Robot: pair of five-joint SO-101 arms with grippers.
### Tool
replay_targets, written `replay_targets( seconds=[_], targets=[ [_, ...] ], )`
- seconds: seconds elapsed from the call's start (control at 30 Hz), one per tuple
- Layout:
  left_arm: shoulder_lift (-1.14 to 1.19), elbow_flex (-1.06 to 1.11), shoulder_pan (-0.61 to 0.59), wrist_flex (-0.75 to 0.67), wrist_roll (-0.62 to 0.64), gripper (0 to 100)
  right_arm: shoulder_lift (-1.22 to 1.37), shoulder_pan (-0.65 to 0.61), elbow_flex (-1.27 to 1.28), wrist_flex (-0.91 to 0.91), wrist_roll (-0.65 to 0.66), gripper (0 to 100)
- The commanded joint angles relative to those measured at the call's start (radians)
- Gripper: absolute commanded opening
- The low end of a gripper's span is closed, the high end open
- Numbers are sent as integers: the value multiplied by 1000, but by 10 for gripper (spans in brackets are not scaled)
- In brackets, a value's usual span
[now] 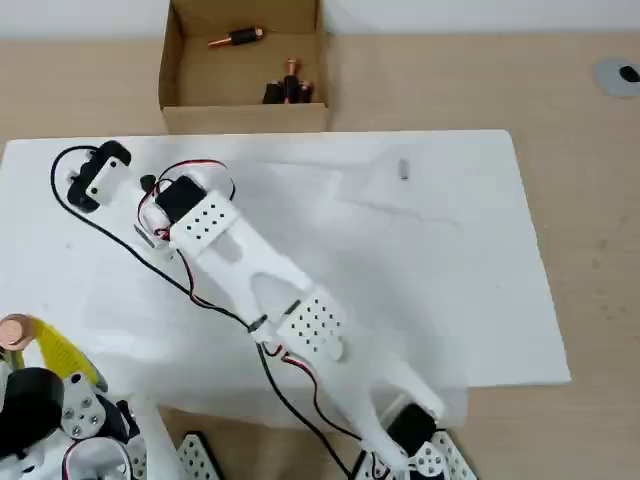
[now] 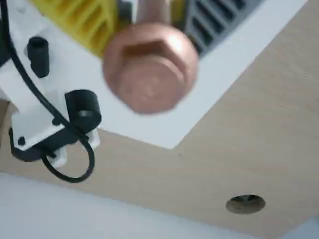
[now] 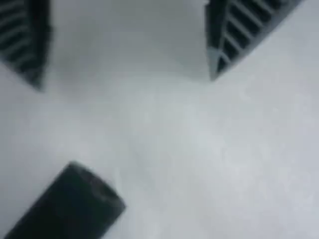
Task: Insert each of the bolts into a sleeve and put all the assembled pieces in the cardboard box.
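One copper bolt [image 2: 149, 69] sits clamped in the left tool [image 2: 149, 12]. The right tool [image 3: 124, 74] hangs wide apart over the white sheet [image 3: 199, 159], with a black sleeve [image 3: 65, 204] just beside it, outside the jaws.

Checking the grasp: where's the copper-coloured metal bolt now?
The copper-coloured metal bolt sits in the left gripper, at the high view's lower-left edge over the white sheet, far from the cardboard box.

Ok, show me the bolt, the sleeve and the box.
bolt [image 2: 149, 74], left wrist view, on its copper head.
sleeve [image 3: 70, 206], right wrist view, on its dark side wall.
box [image 1: 245, 118], high view, on its near wall.
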Motion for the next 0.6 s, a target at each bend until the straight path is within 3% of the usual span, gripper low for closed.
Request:
replay_targets(
  seconds=[0.0,0.37,0.57],
  targets=[
    [-2,-31,-15,-5,0,6,-119,-24,-30,-52,23,201],
    [-2,-21,-14,-26,2,6,-124,-18,-94,-304,25,242],
    [-2,-29,-14,-20,-8,6,-38,-16,19,-652,25,239]
  ],
)
